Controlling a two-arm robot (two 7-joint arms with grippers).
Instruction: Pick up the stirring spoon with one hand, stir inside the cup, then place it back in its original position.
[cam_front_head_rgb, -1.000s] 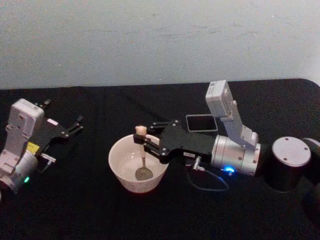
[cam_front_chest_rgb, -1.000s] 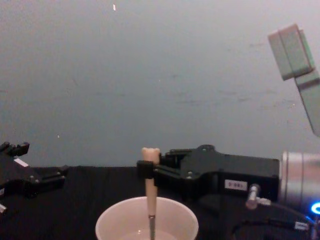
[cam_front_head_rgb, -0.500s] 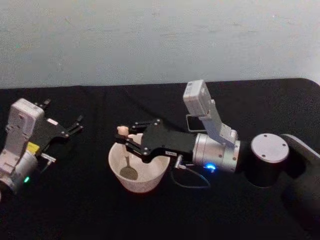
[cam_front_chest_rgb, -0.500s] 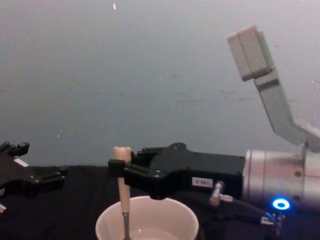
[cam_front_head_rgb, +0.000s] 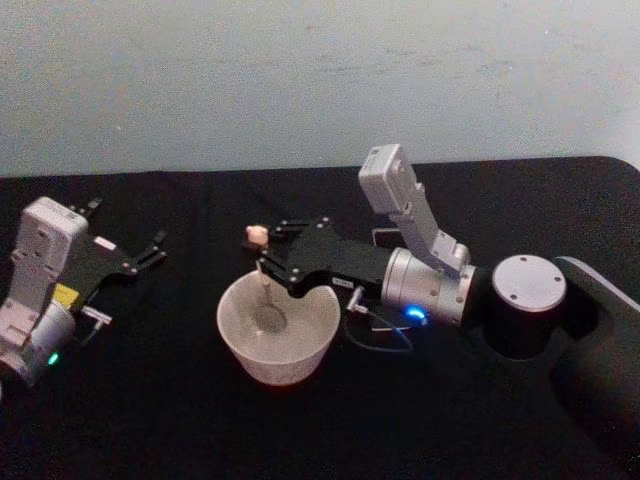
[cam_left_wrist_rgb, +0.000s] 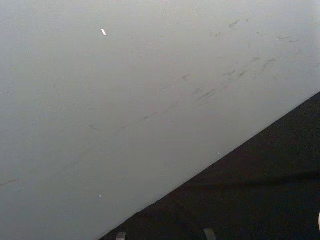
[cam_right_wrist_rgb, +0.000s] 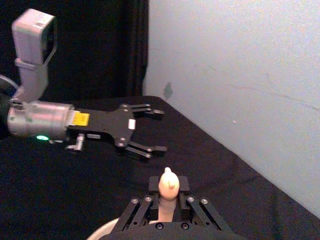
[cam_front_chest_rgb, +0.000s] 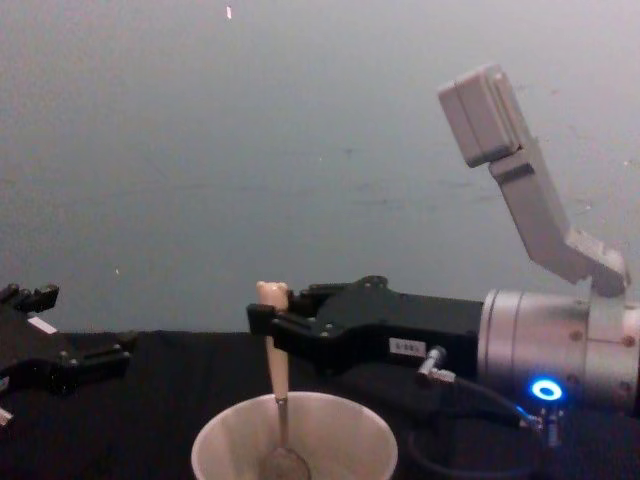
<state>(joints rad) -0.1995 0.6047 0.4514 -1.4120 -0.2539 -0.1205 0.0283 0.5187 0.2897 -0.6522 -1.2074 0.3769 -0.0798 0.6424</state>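
Note:
The cream cup (cam_front_head_rgb: 272, 366) stands mid-table on the black cloth; its rim shows low in the chest view (cam_front_chest_rgb: 228, 437). The stirring spoon (cam_front_head_rgb: 263, 285) leans in it, metal bowl on the cup's bottom (cam_front_chest_rgb: 285, 463), bear head up (cam_right_wrist_rgb: 168, 183). My right gripper (cam_front_head_rgb: 262, 262) reaches in from the right and is shut on the beige handle just below the bear head (cam_front_chest_rgb: 263, 321). The dark grey holder (cam_front_head_rgb: 379, 238) is mostly hidden behind the right arm. My left gripper (cam_front_head_rgb: 128, 228) rests open at the left, well apart from the cup.
Black cloth covers the table up to a pale wall close behind. The right arm's wrist camera housing (cam_front_head_rgb: 388, 180) sticks up above the holder. A cable (cam_front_head_rgb: 378, 340) loops beside the cup's right side.
The right gripper has swung the spoon around inside the cup, first to the cup's left side, then toward its back. The spoon now leans. The left arm has not moved.

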